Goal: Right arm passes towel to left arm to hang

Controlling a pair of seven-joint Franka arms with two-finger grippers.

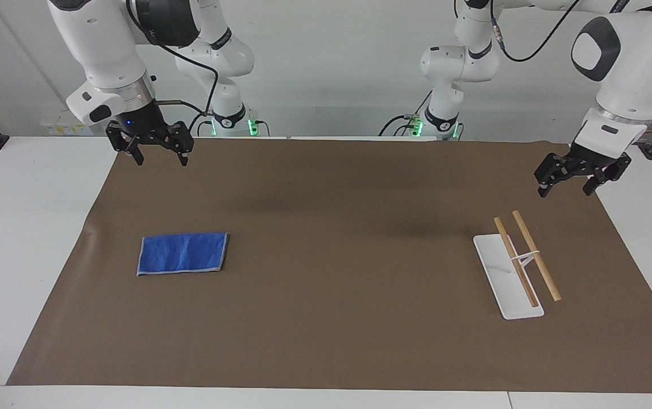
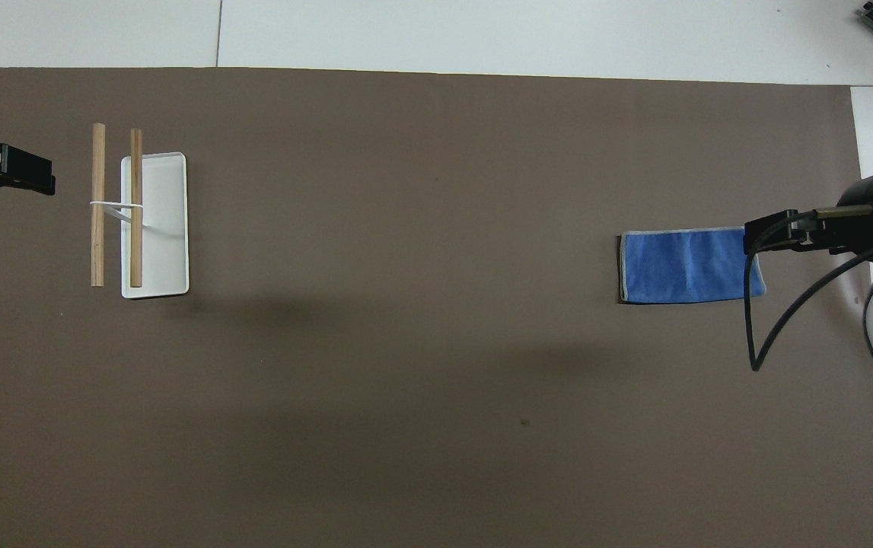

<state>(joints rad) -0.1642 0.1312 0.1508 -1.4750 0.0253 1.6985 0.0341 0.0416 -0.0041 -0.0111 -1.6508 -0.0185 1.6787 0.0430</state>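
1. Lying flat on the brown paper-covered surface (image 1: 326,341), toward the right arm's end, the small folded bright-blue cloth towel with pale-grey stitched edging (image 1: 182,253) is seen untouched, well apart from both claws
2. The right arm's black two-finger claw (image 1: 150,149) is held in the air with its fingers spread apart and nothing between them; it is raised over the brown mat on the robots' side of the towel, although the overhead view shows it overlapping the towel's edge (image 2: 756,262)
3. The left arm's black claw (image 1: 580,173) is kept waiting, fingers apart and empty, over the mat edge near the white-based rack with two wooden rods (image 1: 522,264)
4. The pickup is judged not yet begun
5. The towel is judged light, soft and limp: it will sag and may unfold once lifted, so a stiff hold cannot be expected
6. A pinch at the stitched edge or a corner, with all folded layers caught together, is judged best, so that a free hanging length is left for the left claw to take
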